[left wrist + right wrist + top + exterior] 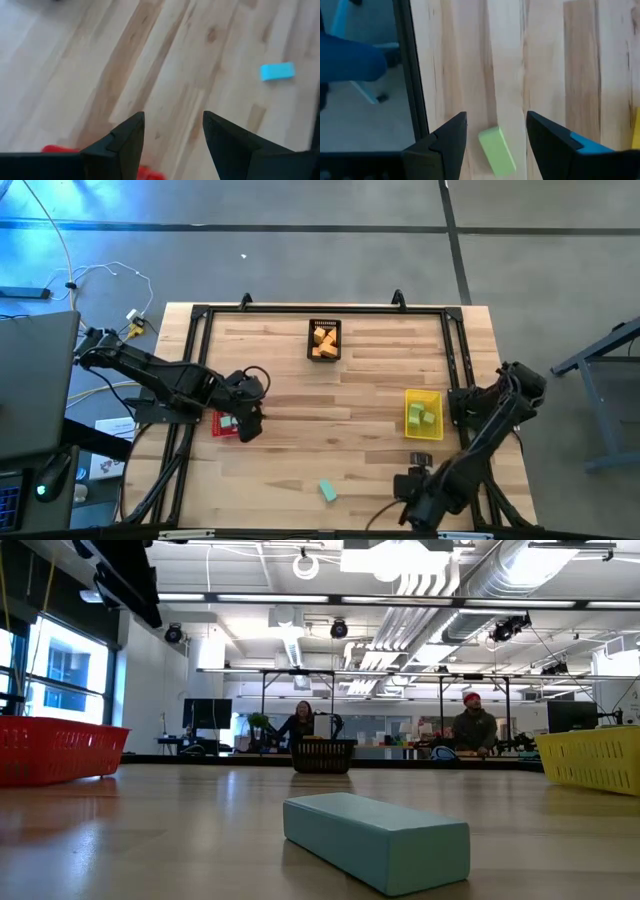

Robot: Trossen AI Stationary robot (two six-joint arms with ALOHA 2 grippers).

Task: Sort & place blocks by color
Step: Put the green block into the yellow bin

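Note:
A teal bar (327, 491) lies flat on the table near its near edge, also seen in the low view (377, 838) and the left wrist view (277, 71). A light green block (497, 150) lies on the wood below my right gripper (496, 132), whose open fingers are still well above it, close to the near rail. My left gripper (173, 132) hangs open over the red basket (226, 425). Orange blocks (324, 340) fill the black basket, and green blocks (423, 415) lie in the yellow basket.
The red basket (55, 748) stands at the left, the black basket (323, 754) at the far middle and the yellow basket (592, 755) at the right. A black frame rail (415, 75) runs along the table's edge. Two people sit in the room beyond.

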